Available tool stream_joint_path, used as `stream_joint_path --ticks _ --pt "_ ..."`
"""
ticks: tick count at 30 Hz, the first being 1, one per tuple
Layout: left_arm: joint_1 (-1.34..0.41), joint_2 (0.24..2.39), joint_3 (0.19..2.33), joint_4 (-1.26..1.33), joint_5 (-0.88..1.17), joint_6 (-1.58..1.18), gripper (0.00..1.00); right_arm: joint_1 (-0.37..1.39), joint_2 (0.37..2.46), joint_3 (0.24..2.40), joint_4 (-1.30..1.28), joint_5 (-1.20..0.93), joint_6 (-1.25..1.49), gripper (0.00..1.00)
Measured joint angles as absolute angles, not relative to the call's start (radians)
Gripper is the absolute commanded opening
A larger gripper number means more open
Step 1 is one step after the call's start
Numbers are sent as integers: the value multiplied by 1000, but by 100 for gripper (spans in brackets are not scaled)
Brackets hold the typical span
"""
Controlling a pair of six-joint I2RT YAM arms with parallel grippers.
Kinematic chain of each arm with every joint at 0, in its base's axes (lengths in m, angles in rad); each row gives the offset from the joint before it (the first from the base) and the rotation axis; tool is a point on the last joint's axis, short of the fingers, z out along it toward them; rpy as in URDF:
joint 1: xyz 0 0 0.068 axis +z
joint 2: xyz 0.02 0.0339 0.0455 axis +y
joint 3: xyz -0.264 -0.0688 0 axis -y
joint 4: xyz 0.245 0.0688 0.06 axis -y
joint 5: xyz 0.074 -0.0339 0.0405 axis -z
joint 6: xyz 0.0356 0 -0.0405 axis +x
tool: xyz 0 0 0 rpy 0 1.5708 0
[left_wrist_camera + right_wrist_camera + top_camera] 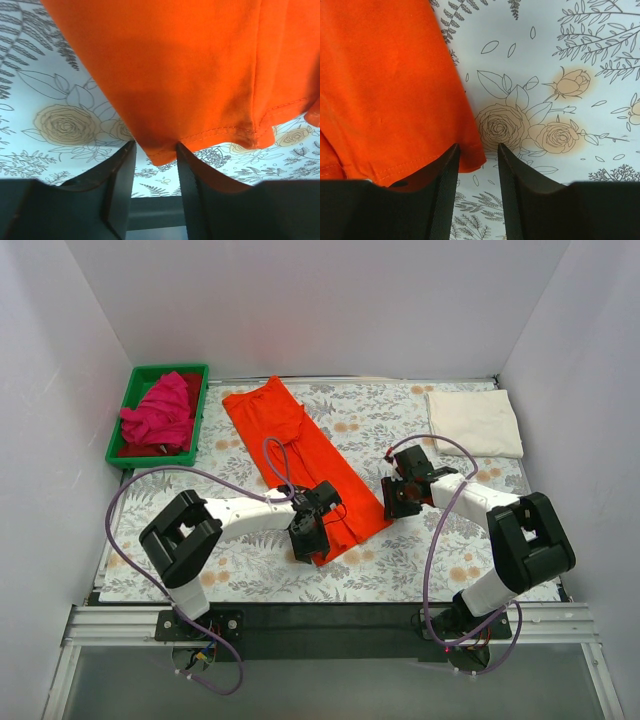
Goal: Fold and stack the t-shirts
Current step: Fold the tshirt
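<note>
The orange-red t-shirt (300, 455) lies folded lengthwise as a long strip across the floral cloth. My left gripper (306, 532) is open over its near left hem corner (162, 150), which lies between the fingers. My right gripper (398, 498) is open at the near right hem corner (470, 160), with the corner just inside its left finger. The cream-white t-shirt (475, 422) lies folded at the back right. The magenta-pink t-shirt (160, 412) is bunched up in the green tray.
The green plastic tray (140, 380) stands at the back left. The grey floral-print cloth (400, 420) covers the table. White walls close in the left, back and right sides. A black rail runs along the near edge.
</note>
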State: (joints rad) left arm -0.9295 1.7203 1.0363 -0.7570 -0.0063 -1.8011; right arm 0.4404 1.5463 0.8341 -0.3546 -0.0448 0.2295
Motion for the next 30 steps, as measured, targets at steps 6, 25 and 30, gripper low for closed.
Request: stream_joint_path --ticks 6,25,30 --pt "-937 1744 1058 -759 20 -1795 30 439 1534 812 -326 -64 233 34" --pt "-941 1749 1061 -756 26 -1793 1 459 1519 787 -318 -89 242 10" --pt "-942 1747 1061 -759 26 -1795 0 466 1507 787 -347 -84 247 1"
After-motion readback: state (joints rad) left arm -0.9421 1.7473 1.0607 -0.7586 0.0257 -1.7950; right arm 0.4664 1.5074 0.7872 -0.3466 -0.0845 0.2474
